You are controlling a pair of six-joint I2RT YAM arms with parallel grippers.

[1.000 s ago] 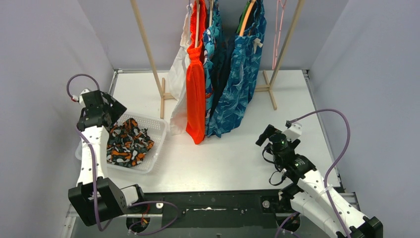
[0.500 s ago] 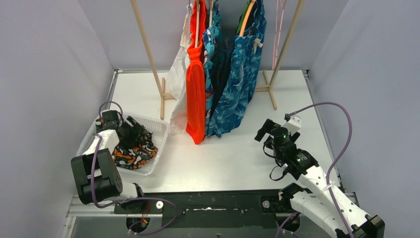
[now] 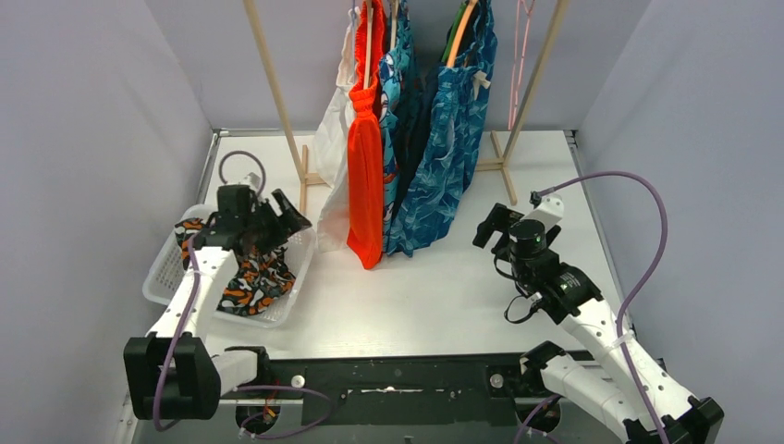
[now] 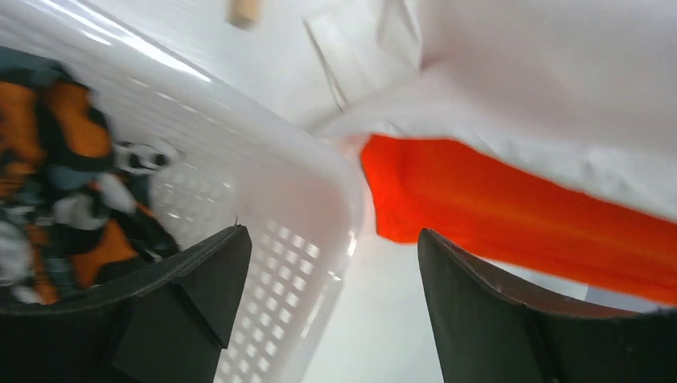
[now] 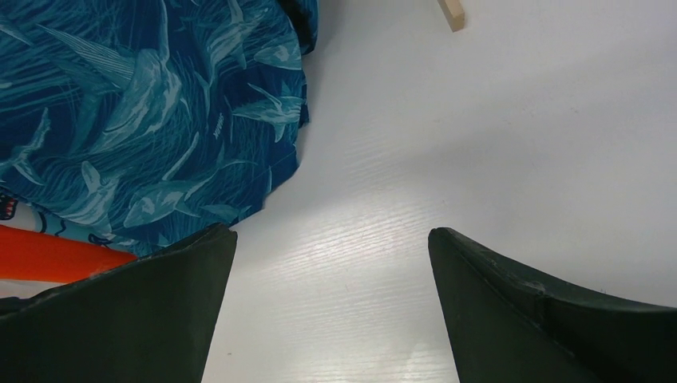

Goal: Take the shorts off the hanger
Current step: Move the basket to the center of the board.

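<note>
Several shorts hang from hangers on a wooden rack: bright orange shorts (image 3: 366,166), blue patterned ones (image 3: 392,120), navy ones (image 3: 416,129) and teal shark-print ones (image 3: 453,139). A white garment (image 3: 333,157) hangs at their left. Camouflage shorts (image 3: 250,277) lie in the white basket (image 3: 165,274). My left gripper (image 3: 287,215) is open and empty above the basket's far right corner, close to the white garment. In the left wrist view the basket rim (image 4: 319,207) and the orange hem (image 4: 511,215) show. My right gripper (image 3: 488,227) is open and empty, just right of the teal shorts (image 5: 136,120).
The rack's wooden legs (image 3: 277,102) and feet (image 3: 507,180) stand on the white table. A pink hanger (image 3: 518,55) hangs empty at the rack's right end. Grey walls close in on both sides.
My left gripper has risen from the basket and moved right toward the hanging garments, leaving the camouflage shorts in the basket. My right gripper has edged forward toward the teal shorts.
</note>
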